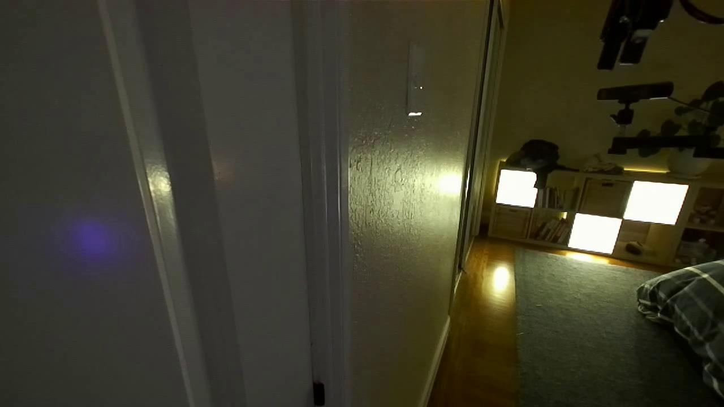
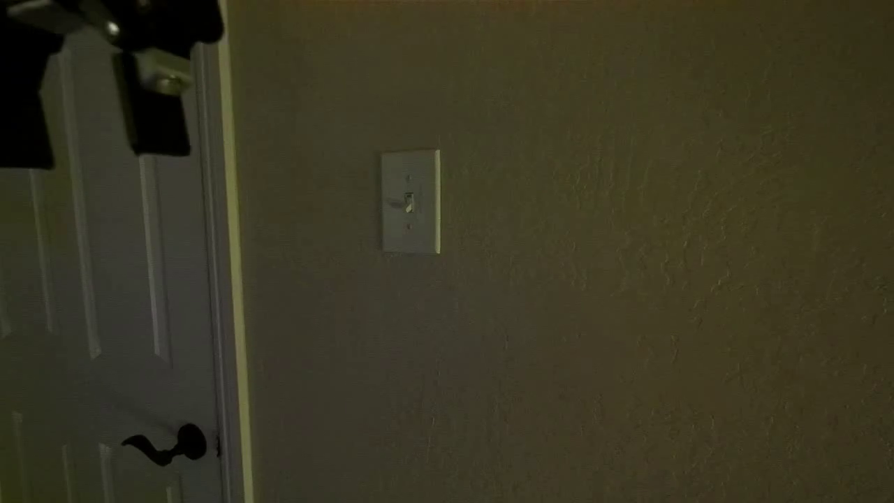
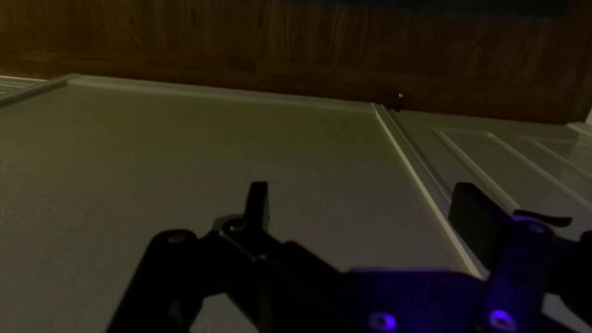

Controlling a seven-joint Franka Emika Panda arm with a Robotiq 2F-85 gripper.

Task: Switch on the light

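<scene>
Gripper (image 3: 360, 196) spread wide and empty; push, don't pinch, the switch (image 2: 410, 202) (likely stiff, snappy) at its tip

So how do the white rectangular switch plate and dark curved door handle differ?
The switch plate is pale, the door handle nearly black. The plate is rectangular, the handle wavy. The plate stands upright on the wall; the handle extends sideways on the door. Both look dim.

In exterior view, looked along wall (image 1: 396, 254) toward far shelf (image 1: 594, 176), door frame (image 1: 330, 226) close. In exterior view, faced switch plate (image 2: 422, 209) nearby, nearly square-on; both exterior views shared it. Wrist view looked down wall to floor (image 3: 231, 46), shared door (image 2: 133, 391) with exterior view.
</scene>
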